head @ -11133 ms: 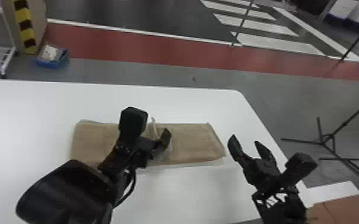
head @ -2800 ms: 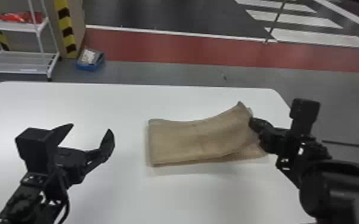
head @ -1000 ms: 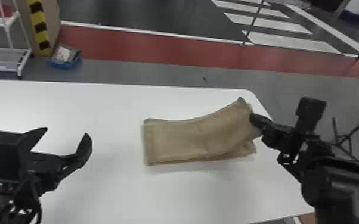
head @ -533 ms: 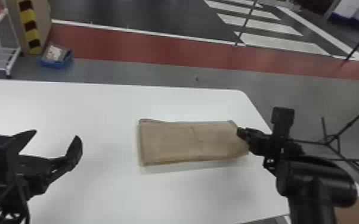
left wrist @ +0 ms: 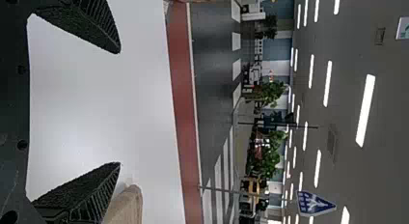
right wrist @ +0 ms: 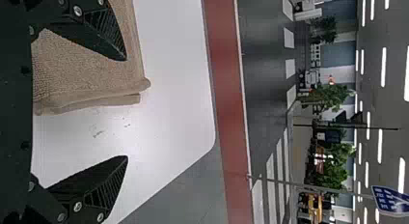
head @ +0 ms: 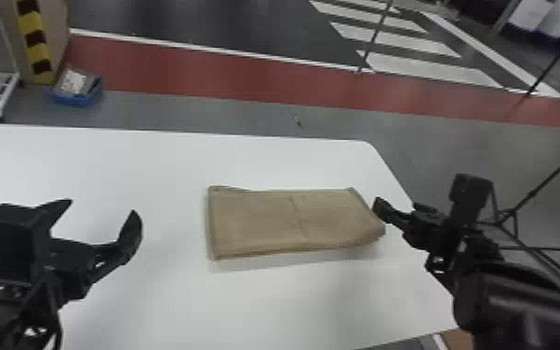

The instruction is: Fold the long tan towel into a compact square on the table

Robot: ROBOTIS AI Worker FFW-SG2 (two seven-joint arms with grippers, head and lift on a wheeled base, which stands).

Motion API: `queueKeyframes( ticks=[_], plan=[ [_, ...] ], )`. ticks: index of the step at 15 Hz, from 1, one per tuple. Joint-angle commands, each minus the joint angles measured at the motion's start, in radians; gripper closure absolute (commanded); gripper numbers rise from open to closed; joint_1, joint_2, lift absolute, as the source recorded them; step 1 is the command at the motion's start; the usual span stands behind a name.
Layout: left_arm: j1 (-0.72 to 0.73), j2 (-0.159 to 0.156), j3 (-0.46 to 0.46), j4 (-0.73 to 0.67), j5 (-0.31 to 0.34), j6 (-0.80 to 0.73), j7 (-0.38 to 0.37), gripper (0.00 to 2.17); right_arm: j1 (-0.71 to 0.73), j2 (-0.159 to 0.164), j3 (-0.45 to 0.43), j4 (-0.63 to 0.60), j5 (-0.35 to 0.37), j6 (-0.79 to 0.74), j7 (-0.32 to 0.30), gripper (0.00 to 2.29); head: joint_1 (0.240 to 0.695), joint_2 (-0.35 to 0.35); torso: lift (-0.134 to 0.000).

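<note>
The tan towel (head: 265, 218) lies flat and folded on the white worktop (head: 163, 298), its long axis running left to right, roughly along the worktop's far edge. Its left end is nearly square; its right end slants, the near corner reaching farther toward the worktop's right edge than the far corner. The right gripper (head: 400, 207) is released at that end, fingers spread, one in line with the towel and the other past its end in the right wrist view. The left gripper (head: 102, 207), also released, hangs well apart from the towel's left end.
</note>
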Motion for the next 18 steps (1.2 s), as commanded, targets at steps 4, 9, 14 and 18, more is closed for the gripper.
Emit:
queueKeyframes(
  ticks=[4,9,14,18],
  plan=[
    [-0.111,-0.067,-0.104,0.173,0.04,-0.001,0.014,0.24,0.126,0.094,-0.112,-0.072,-0.075,-0.207,-0.002,0.06,0.695,-0.35,-0.123],
    [-0.266,-0.15,-0.161,0.414,0.185,-0.001,-0.004,0.28,0.23,0.135,-0.217,-0.049,-0.216,-0.422,-0.002,0.08,0.695,-0.35,-0.123],
    [-0.312,-0.166,-0.158,0.497,0.222,-0.001,-0.026,0.34,0.236,0.134,-0.215,-0.037,-0.215,-0.449,0.003,0.08,0.695,-0.35,-0.123],
    [-0.32,-0.166,-0.167,0.497,0.237,0.03,-0.049,0.36,0.229,0.134,-0.194,-0.028,-0.203,-0.449,0.003,0.08,0.695,-0.35,-0.123]
  ],
)
